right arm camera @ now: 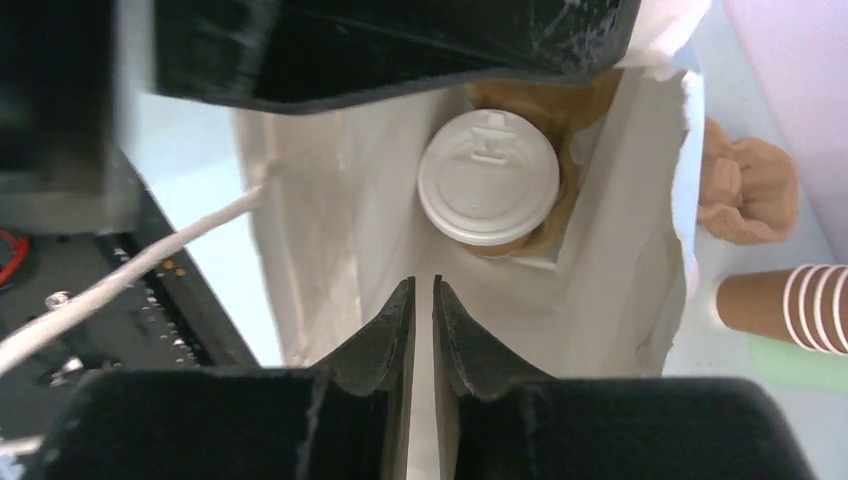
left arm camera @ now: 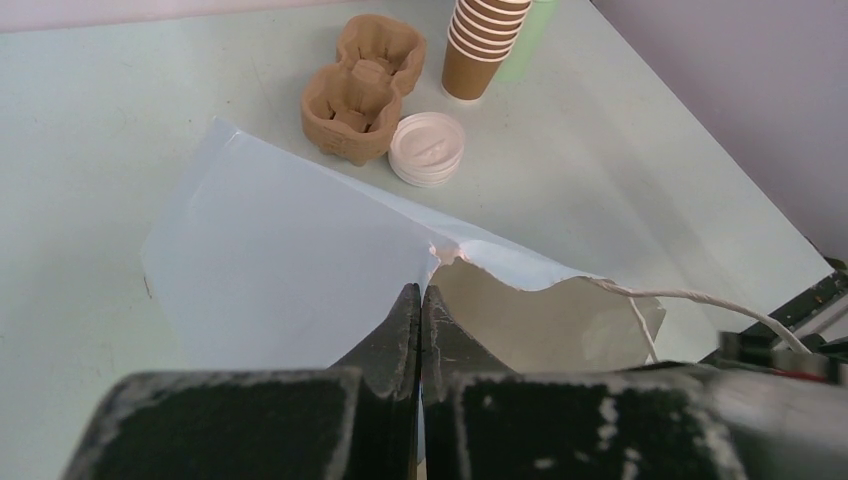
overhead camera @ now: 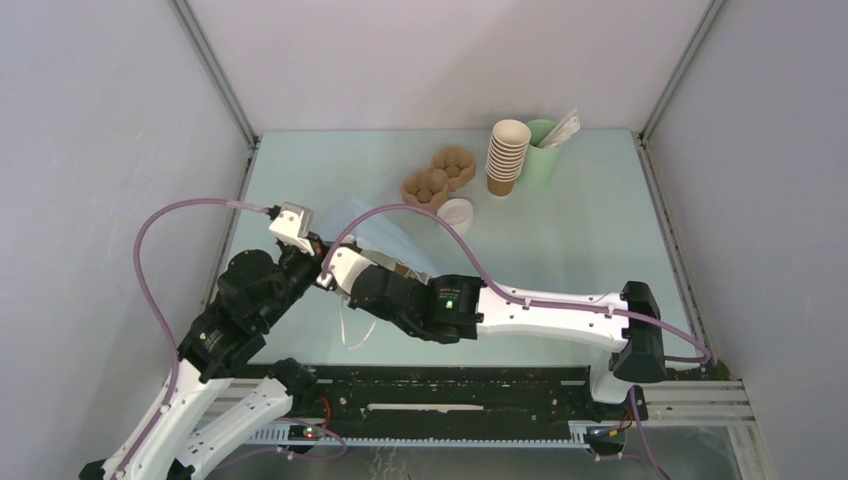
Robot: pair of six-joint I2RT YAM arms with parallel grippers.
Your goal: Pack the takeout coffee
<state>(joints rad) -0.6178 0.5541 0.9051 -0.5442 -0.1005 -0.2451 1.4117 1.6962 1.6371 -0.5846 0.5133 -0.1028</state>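
A small brown paper cup with round white plastic lid point(right arm camera: 488, 177) stands inside the white paper bag point(left arm camera: 300, 250), just beyond the right claw point(right arm camera: 423, 290), nearly closed and empty; the left claw point(left arm camera: 421, 300) pinches the bag's rim; best withdraw straight, clear of the lid.

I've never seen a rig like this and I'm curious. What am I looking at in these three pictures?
Two robot arms are bolted to the near edge of a table. The wide picture looks down from above and behind them; the other two come from cameras on each wrist, so the dark prongs at the bottom are that arm's own tool. The left tool is pinched shut on the rim of a white paper bag held above the table. The right tool, jaws nearly together and empty, points into the bag, where a lidded coffee cup sits. Farther back stand a stack of brown cups, a green cup of sticks, pulp cup carriers and spare white lids.
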